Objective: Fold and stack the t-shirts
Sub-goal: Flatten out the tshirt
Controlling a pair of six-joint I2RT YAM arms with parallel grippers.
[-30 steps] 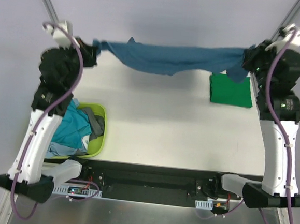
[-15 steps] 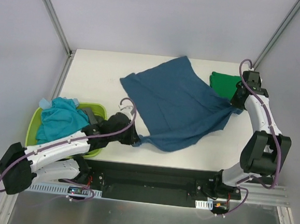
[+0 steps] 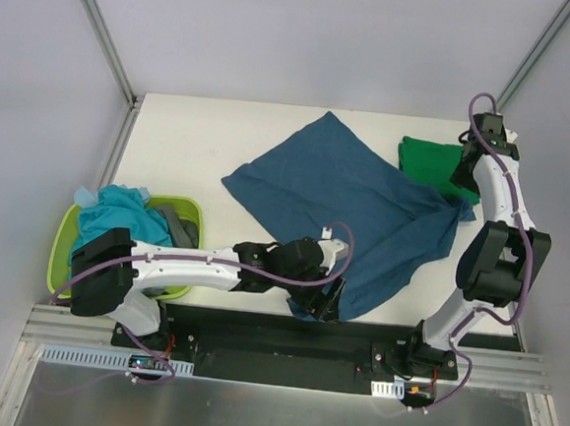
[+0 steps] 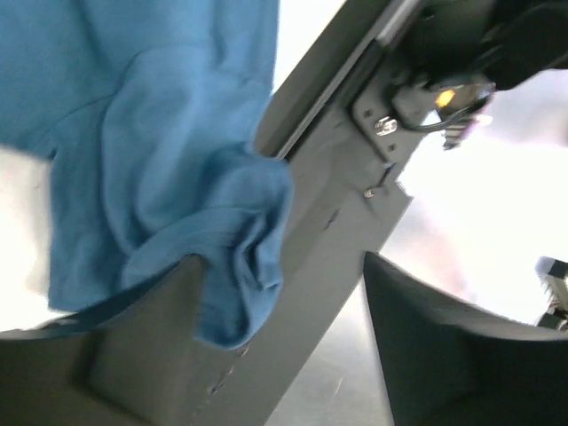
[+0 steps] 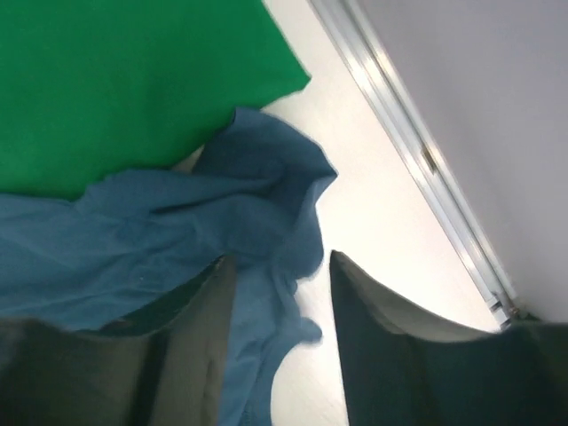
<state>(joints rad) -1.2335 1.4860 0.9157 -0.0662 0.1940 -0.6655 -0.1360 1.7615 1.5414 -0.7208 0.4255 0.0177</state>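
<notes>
**Spreading stage.** The dark teal-blue t-shirt (image 3: pixel 345 203) is shown spread aslant on the table (image 3: pixel 192 137). Its near corner is bunched over the front edge and lying beneath the fingers of the left gripper (image 4: pixel 288 284), whose jaws are spread. The jaws of the right gripper (image 5: pixel 280 266) are likewise parted (nothing pinched) beside the folded green t-shirt (image 3: pixel 430 157). On withdrawal, the bunched corner may be snagged and dragged off, or the green fold ruffled.

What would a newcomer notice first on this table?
A large dark blue t-shirt lies spread out, a little rumpled, across the middle of the white table. At the far right lies a bright green t-shirt, folded into a neat square. At the near left, a lime-green basket holds crumpled turquoise and grey clothes.
</notes>
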